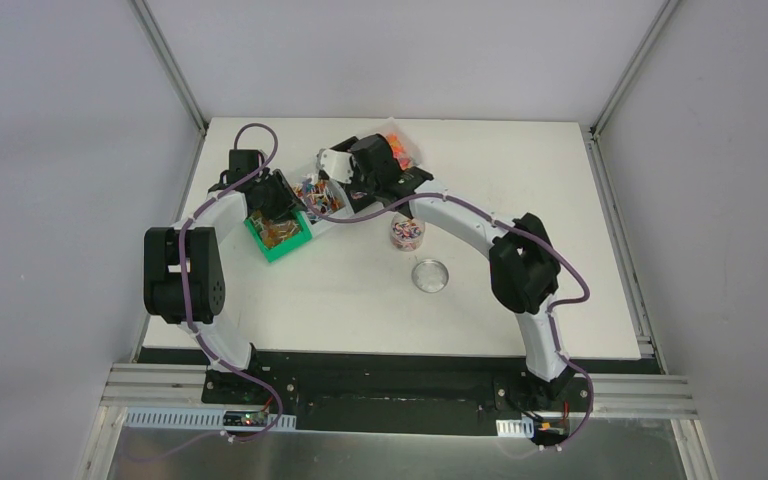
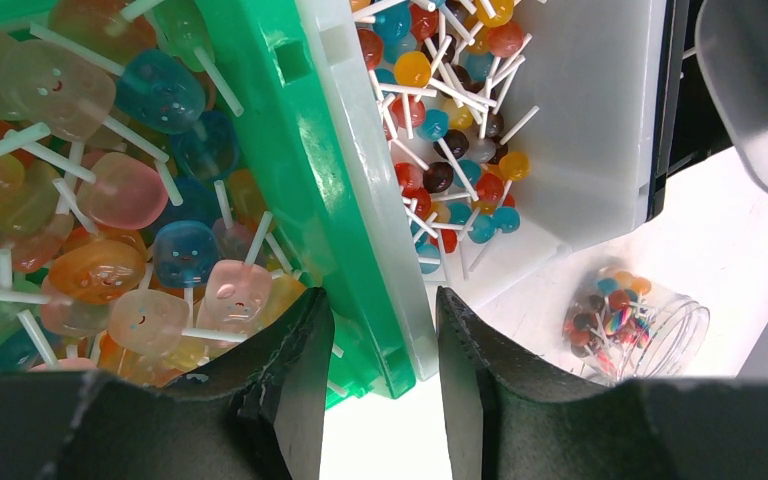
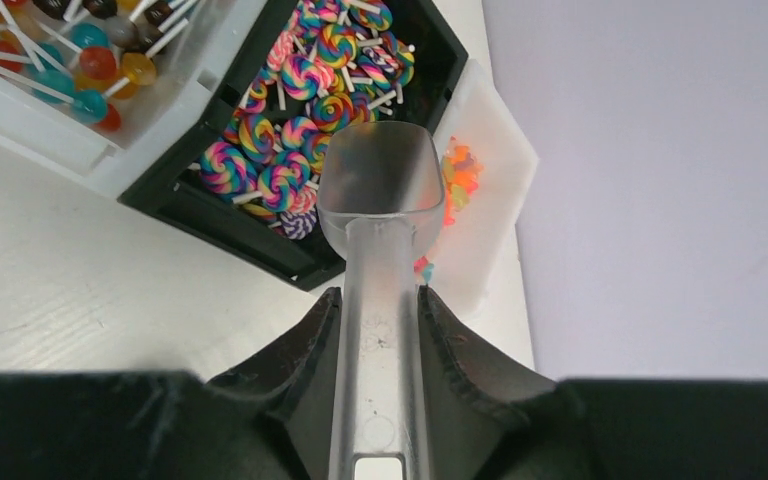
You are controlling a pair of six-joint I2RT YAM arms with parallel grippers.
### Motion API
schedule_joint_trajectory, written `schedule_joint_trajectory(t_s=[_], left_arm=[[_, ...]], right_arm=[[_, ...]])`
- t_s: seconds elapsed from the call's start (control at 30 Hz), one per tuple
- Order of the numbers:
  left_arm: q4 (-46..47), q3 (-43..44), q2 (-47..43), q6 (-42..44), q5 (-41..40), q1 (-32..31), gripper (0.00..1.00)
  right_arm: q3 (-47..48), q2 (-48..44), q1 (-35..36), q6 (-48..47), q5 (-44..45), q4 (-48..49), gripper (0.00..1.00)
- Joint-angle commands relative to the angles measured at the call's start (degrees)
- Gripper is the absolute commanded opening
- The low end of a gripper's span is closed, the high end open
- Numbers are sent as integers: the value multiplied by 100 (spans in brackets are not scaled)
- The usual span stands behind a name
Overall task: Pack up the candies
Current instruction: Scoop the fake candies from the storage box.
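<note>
The candies are lollipops sorted into a diagonal row of bins: flat face-shaped ones [image 2: 110, 270] in the green bin [image 2: 290, 150], small ball ones [image 2: 440, 140] in the white bin [image 2: 600, 120], and rainbow swirls [image 3: 290, 130] in the black bin [image 3: 220, 220]. My left gripper [image 2: 380, 310] straddles the adjoining walls of the green and white bins, one finger inside the green bin. My right gripper [image 3: 380, 300] is shut on the handle of a clear scoop [image 3: 380, 190]. The scoop's empty bowl hangs over the black bin's far edge. A clear jar [image 1: 407, 233] holds several candies.
A clear bin [image 3: 490, 190] with orange and pink pieces [image 3: 458, 170] stands beyond the black bin, close to the table's back edge. The jar's lid [image 1: 430, 275] lies on the white table just in front of the jar. Grey walls enclose the table.
</note>
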Motion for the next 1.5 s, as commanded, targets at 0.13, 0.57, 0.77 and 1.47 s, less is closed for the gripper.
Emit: schedule_joint_trajectory(t_s=[0.13, 0.57, 0.77, 1.47], left_arm=[[154, 24, -254, 95, 425, -111, 0], [157, 37, -220, 79, 496, -113, 0], [169, 34, -202, 86, 553, -111, 0], [252, 52, -150, 61, 653, -111, 0]], right_arm=[[670, 79, 177, -645, 827, -475, 0], [986, 663, 333, -1171, 911, -774, 0], [1495, 1137, 306, -1030, 551, -984, 0], [-480, -123, -592, 1127, -2671, 1343, 0]])
